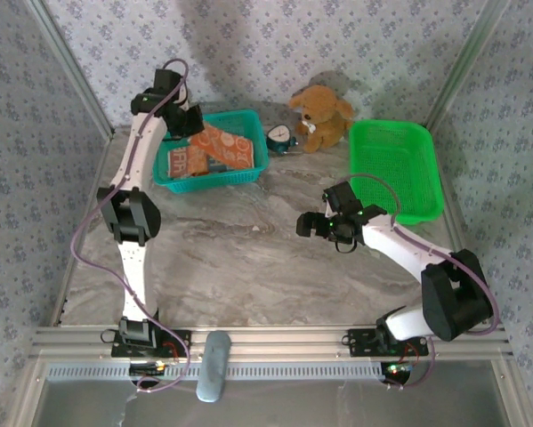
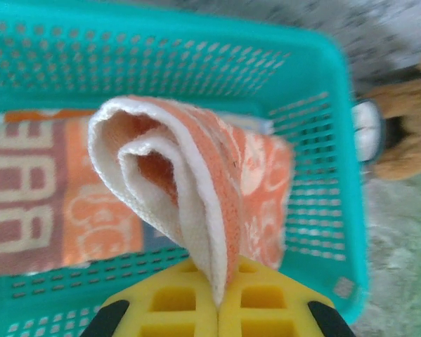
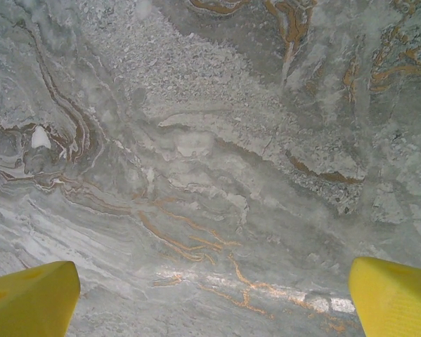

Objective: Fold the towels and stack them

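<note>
My left gripper [image 2: 221, 302] is shut on an orange towel with a pale print, which curls up from the pinched yellow fingers over the teal basket [image 2: 322, 140]. In the top view that gripper [image 1: 195, 124] hangs over the teal basket [image 1: 248, 173] at the back left, the orange towel [image 1: 226, 147] beneath it. More towels lie flat in the basket: a cream and orange one with lettering [image 2: 34, 203]. My right gripper [image 3: 214, 302] stands open over bare marble, its yellow fingertips [image 3: 27, 295] far apart; in the top view it [image 1: 315, 227] hovers mid-table.
An empty green basket [image 1: 395, 169] sits at the back right. A brown plush toy [image 1: 321, 116] and a small round clock [image 1: 280, 138] stand at the back between the baskets. Wallpapered walls enclose the marble table [image 1: 248, 258].
</note>
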Robot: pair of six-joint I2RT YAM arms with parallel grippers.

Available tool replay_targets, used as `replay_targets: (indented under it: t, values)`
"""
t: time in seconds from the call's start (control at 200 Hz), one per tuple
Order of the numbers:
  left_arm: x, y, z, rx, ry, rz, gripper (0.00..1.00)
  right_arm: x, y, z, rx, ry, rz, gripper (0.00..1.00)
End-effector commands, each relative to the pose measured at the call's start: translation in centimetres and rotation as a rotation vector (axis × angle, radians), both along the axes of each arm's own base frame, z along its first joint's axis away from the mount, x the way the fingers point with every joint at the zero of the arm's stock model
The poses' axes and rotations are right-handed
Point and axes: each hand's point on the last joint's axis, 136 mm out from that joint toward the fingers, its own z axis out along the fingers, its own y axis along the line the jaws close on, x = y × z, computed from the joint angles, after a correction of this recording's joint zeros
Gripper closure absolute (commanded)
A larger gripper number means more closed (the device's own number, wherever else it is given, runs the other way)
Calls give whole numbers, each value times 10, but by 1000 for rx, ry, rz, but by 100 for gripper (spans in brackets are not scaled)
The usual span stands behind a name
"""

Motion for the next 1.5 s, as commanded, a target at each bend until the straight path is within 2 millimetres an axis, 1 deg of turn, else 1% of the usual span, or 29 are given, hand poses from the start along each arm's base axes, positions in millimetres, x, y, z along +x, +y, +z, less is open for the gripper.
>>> replay_targets:
  t: [0.0, 0.13, 0.245, 0.425, 0.52, 0.64, 0.964, 1.269, 1.494]
  values:
    - [-4, -28, 58, -69, -123, -35, 100, 5, 8, 9, 9, -26, 29, 0]
    - [-4, -48, 77, -109, -169, -58, 100, 3, 8, 8, 6, -23, 33, 0]
    - [-4, -52, 85, -122, -194, -65, 100, 2, 8, 7, 4, -23, 34, 0]
    - [-3, -53, 82, -120, -188, -74, 100, 0, 8, 7, 4, -23, 34, 0]
    - [-2, -56, 83, -130, -193, -82, 100, 0, 9, 7, 7, -23, 36, 0]
    - [1, -64, 81, -153, -201, -106, 100, -1, 9, 6, 4, -19, 36, 0]
    - [9, -97, 74, -231, -212, -190, 100, -6, 5, 3, -4, -15, 27, 0]
    - [13, -106, 74, -258, -233, -230, 100, -8, 6, -1, -5, -8, 24, 0]
    - [9, -127, 79, -303, -244, -284, 100, -8, 6, -3, -8, -1, 22, 0]
